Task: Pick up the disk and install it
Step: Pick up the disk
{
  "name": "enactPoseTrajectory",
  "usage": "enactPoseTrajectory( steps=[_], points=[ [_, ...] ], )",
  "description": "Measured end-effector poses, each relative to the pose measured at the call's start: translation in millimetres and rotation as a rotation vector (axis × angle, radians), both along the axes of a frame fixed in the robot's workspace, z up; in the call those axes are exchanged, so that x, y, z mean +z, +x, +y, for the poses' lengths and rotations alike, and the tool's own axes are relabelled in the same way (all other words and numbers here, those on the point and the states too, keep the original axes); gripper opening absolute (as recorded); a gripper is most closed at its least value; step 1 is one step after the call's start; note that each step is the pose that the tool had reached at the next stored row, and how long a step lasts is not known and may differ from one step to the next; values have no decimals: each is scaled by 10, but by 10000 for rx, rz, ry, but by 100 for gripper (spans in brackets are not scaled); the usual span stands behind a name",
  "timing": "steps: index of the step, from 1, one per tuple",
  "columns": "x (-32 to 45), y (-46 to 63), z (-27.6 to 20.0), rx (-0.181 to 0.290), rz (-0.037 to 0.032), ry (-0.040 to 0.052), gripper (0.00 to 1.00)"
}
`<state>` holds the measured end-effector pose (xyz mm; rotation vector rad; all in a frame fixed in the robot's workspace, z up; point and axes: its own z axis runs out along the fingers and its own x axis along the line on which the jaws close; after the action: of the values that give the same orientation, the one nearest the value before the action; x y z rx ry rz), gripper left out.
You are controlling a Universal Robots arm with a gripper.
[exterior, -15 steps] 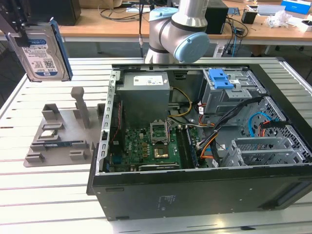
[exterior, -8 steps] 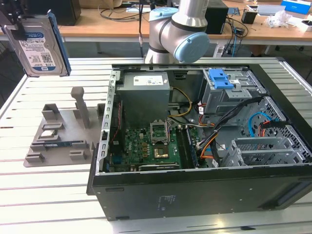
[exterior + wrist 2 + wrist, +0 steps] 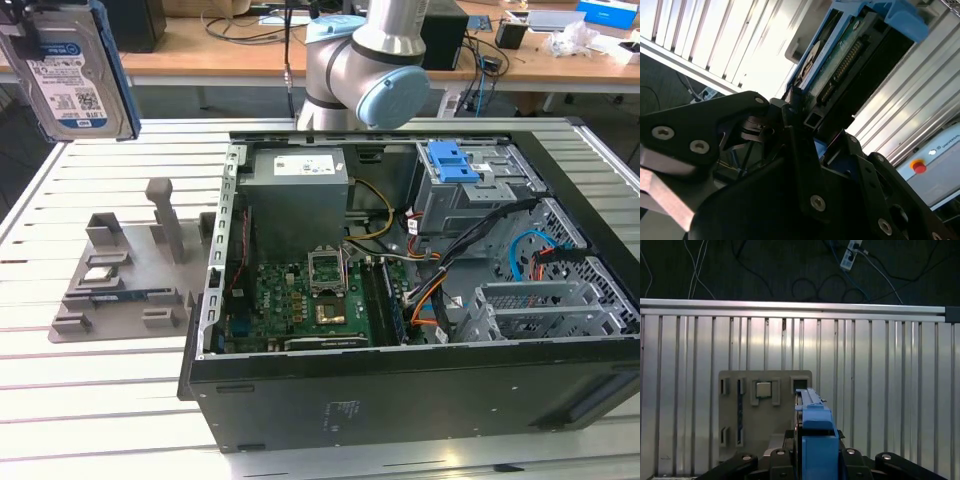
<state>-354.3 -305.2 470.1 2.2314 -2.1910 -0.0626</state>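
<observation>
A: Where is the disk?

B: The disk (image 3: 75, 85) hangs in the air at the exterior view's upper left, high above the slatted metal table (image 3: 100, 400). Its white-and-blue label faces the camera, and a blue bracket runs along its side.

A: What holds it?

B: The gripper (image 3: 815, 452). In the first wrist view its black fingers (image 3: 780, 462) press in from both sides of the disk (image 3: 812, 415). The disk stands on edge between them, with the blue bracket toward the camera. In the second wrist view the gripper (image 3: 802, 112) is clamped on one end of the disk (image 3: 840, 55), whose green circuit side and row of connector pins show.

A: What lies under it?

B: A grey tray (image 3: 125, 290) on the table, with upright posts and a small square silver chip (image 3: 97, 275) set in it. The first wrist view looks past the disk onto the same tray (image 3: 740, 410) and chip (image 3: 763, 390). The disk touches neither.

A: And the computer?

B: An open black case (image 3: 400, 400) lies on its side at the exterior view's right of the tray, well apart from the disk. Inside are a green board (image 3: 300, 300) and, toward the far corner, a grey metal cage (image 3: 470, 205) topped by a blue latch (image 3: 452, 160). The arm (image 3: 365, 60), grey with pale blue caps, rises behind the case.
</observation>
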Motion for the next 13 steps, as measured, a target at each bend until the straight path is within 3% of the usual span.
enactPoseTrajectory(
  steps=[2,8,13],
  points=[
    [103,0,2,-1,0,0,37],
    [302,0,7,0,1,0,37],
    [315,1,7,-1,0,1,37]
  ],
)
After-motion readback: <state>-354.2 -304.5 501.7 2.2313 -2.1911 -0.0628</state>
